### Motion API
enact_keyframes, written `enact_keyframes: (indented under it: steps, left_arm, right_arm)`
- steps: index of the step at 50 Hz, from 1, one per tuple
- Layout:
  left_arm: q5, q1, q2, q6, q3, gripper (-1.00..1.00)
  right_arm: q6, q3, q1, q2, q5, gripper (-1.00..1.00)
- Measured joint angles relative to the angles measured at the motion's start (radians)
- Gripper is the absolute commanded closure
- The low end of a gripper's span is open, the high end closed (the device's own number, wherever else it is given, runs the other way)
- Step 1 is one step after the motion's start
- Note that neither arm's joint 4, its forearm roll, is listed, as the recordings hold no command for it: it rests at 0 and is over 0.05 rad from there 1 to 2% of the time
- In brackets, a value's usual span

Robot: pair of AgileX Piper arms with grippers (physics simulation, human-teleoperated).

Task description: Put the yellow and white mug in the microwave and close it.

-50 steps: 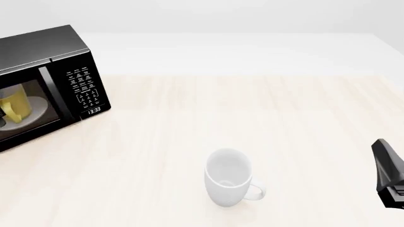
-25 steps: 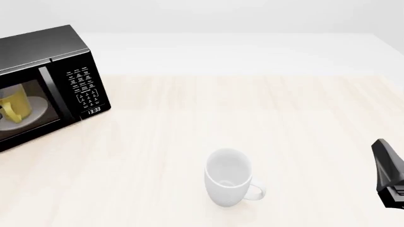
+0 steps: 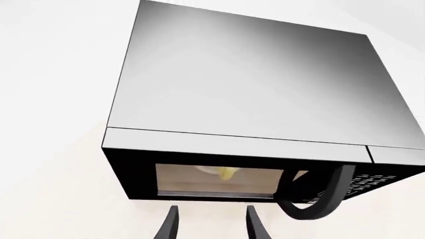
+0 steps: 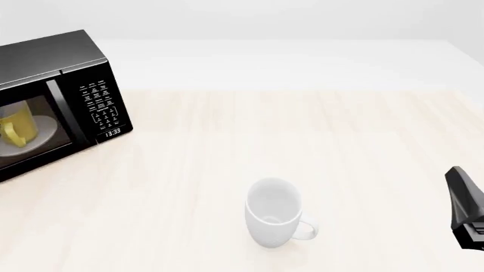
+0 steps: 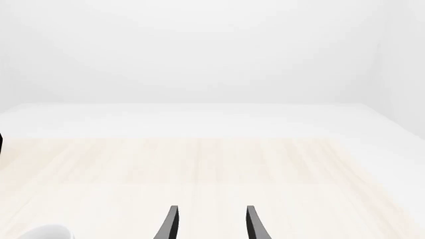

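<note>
The black microwave [image 4: 53, 102] stands at the table's far left with its glass door closed. Through the window I see the yellow and white mug [image 4: 17, 127] standing on the white turntable plate [image 4: 47, 129]. In the left wrist view the microwave [image 3: 252, 94] is seen from above and in front, with a sliver of the yellow mug [image 3: 227, 173] behind the glass. My left gripper [image 3: 211, 224] is open and empty, just in front of the door and apart from it. My right gripper [image 5: 211, 224] is open and empty over bare table.
A larger all-white mug [image 4: 274, 212] stands upright at the table's front middle, handle to the right; its rim shows in the right wrist view [image 5: 43, 232]. My right arm [image 4: 466, 204] is at the right edge. The door's curved black handle [image 3: 319, 199] is beside the keypad [image 4: 100, 102].
A small dark shape at the window's left edge one second ago is gone. Nothing else has visibly moved.
</note>
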Motion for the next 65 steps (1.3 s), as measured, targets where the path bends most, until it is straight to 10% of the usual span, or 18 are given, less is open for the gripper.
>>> enact_keyframes:
  steps: [65]
  left_arm:
    - [0.251, -0.032, -0.365, -0.017, 0.003, -1.0]
  right_arm:
    - [0.0, 0.0, 0.0, 0.0, 0.0, -1.0]
